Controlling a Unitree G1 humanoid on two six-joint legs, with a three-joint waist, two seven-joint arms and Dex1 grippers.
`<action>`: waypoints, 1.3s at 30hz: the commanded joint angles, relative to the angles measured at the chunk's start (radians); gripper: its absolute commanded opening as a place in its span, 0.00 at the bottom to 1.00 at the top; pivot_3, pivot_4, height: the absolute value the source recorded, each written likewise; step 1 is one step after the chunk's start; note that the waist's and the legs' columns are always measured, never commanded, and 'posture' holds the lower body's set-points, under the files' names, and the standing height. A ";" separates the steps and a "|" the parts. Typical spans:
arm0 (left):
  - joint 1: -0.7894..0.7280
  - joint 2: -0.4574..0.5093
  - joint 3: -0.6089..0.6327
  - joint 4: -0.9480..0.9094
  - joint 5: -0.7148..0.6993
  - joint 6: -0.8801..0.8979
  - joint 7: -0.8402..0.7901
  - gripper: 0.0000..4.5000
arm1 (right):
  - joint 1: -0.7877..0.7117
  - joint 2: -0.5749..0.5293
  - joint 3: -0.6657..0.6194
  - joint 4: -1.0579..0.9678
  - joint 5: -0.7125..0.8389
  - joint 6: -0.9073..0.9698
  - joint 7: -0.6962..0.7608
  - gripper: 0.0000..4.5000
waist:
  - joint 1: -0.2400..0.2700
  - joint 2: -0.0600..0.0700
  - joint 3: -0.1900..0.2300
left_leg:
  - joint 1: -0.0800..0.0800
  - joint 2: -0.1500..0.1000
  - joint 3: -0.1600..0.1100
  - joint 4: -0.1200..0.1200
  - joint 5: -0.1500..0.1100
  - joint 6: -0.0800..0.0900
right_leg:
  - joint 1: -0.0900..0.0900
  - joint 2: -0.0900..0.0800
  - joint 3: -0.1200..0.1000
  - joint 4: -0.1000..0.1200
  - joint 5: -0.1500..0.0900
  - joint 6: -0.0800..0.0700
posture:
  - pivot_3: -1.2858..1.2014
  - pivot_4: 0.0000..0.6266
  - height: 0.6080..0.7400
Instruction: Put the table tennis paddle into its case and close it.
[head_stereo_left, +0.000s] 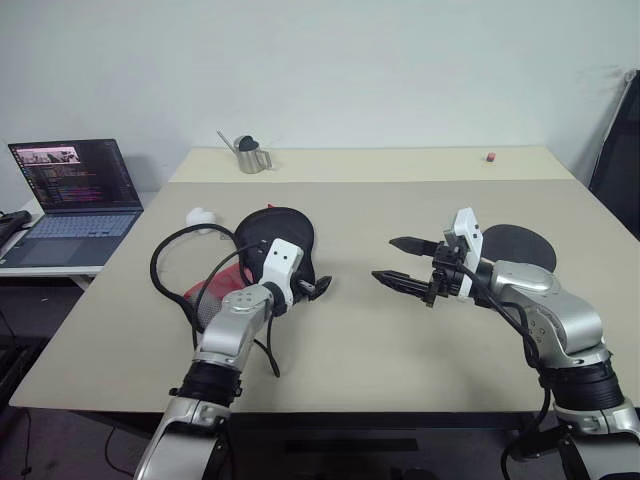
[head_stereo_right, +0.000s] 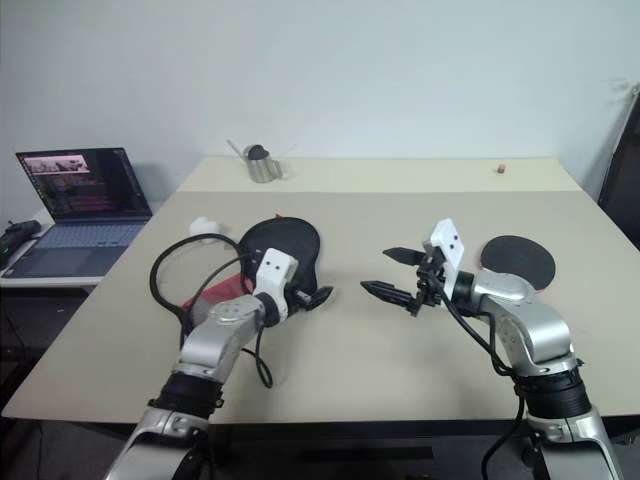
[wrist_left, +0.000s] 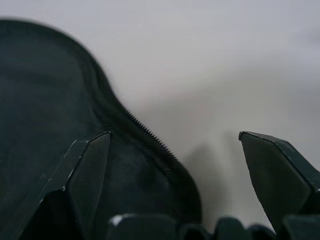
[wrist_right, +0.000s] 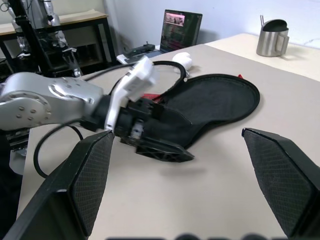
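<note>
Case (head_stereo_right: 285, 243) flat on table (head_stereo_right: 400, 350), paddle (head_stereo_right: 517, 258) outside, apart.

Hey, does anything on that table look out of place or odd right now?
Nothing looks spilled or damaged. The one loose thing is the left arm's own black cable, hanging slack by the case, near the open left gripper; it might snag. The paddle lies flat behind the open right gripper.
</note>
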 joint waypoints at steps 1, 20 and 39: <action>-0.039 -0.019 0.005 0.030 0.011 -0.030 0.004 1.00 | 0.003 -0.005 -0.024 -0.054 0.017 -0.019 -0.003 1.00 | 0.000 0.000 0.000 | 0.000 0.000 0.000 0.000 0.000 0.000 | 0.000 0.000 0.000 0.000 0.000 0.000 | 0.52 0.24 1.00; 0.005 -0.078 0.005 0.062 0.066 0.001 0.078 0.64 | 0.006 0.000 -0.067 -0.049 0.048 -0.007 -0.022 1.00 | 0.002 -0.001 -0.001 | 0.001 0.000 0.000 0.000 0.000 0.000 | 0.001 0.000 0.000 0.001 0.000 0.000 | 0.52 0.24 1.00; 0.067 -0.045 -0.050 -0.091 0.064 -0.004 -0.026 0.02 | -0.011 -0.032 -0.109 -0.025 0.063 -0.002 -0.029 1.00 | 0.001 -0.001 -0.002 | 0.001 0.000 0.000 0.000 0.000 -0.001 | 0.001 0.000 0.000 0.001 0.000 0.000 | 0.52 0.24 1.00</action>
